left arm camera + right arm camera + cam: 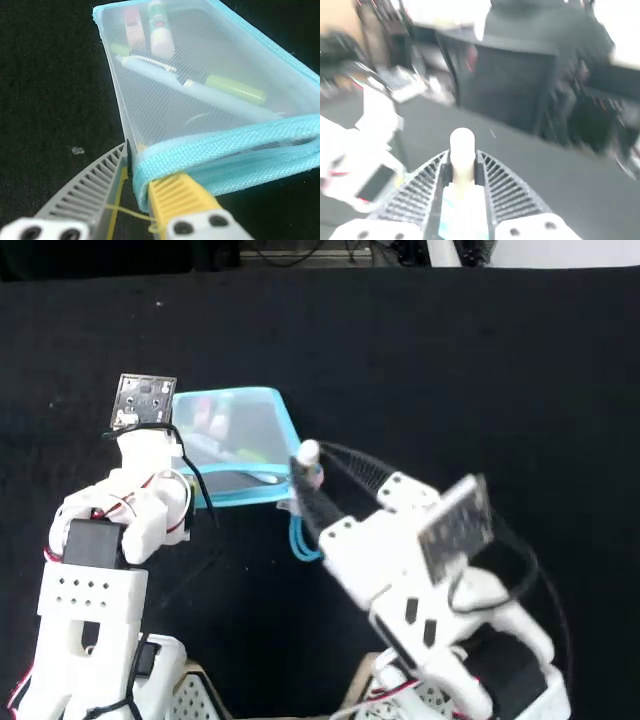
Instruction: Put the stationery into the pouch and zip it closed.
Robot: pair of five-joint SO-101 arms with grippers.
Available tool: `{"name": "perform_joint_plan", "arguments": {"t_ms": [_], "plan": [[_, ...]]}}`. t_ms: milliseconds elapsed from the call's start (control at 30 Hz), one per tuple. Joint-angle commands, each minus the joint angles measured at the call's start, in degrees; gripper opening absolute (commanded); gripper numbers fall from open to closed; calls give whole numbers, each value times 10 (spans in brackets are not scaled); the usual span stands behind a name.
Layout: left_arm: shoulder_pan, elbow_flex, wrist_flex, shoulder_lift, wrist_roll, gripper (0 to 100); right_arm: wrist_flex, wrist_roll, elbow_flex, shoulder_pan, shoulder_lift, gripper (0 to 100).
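Pouch: the pouch [240,440], pale blue mesh, has its zip edge held up off the black table [480,360] between the two arms; pens [200,87] and a small tube [161,30] show through the mesh
Left gripper: the left gripper [139,167] is pinching a corner of the pouch at its zip edge; grey finger one side, yellow the other
Right gripper: the right gripper [462,160] is pressed tight round a white-capped stick [462,145]; held just beside the pouch's end nearest that arm
Loop: a blue loop [299,538] lies on the table by that same end

The white-capped stick [462,150] is partly hidden between the right fingers [506,192].
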Motion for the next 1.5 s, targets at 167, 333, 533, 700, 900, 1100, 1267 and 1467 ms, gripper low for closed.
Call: {"name": "perform_joint_plan", "arguments": {"t_ms": [167,333,533,700,900,1100,1267,1467], "plan": [[-3,-8,-8,0,3,30,-204,-4,142,-43,-105,11],[-3,-8,-8,0,3,30,-292,-4,246,-42,-124,11],[-3,-8,-8,0,3,30,-374,-4,342,11,-125,11],[-3,-8,-8,0,3,30,-424,-4,419,85,-125,11],[-3,-9,-8,0,3,30,-423,84,480,73,-125,11],[-3,-9,-8,0,3,30,-321,149,465,-50,-126,11],[-3,-10,-8,0,3,30,-302,161,455,-79,-124,12],[-3,-10,-8,0,3,30,-296,153,443,-79,-120,162]]}}
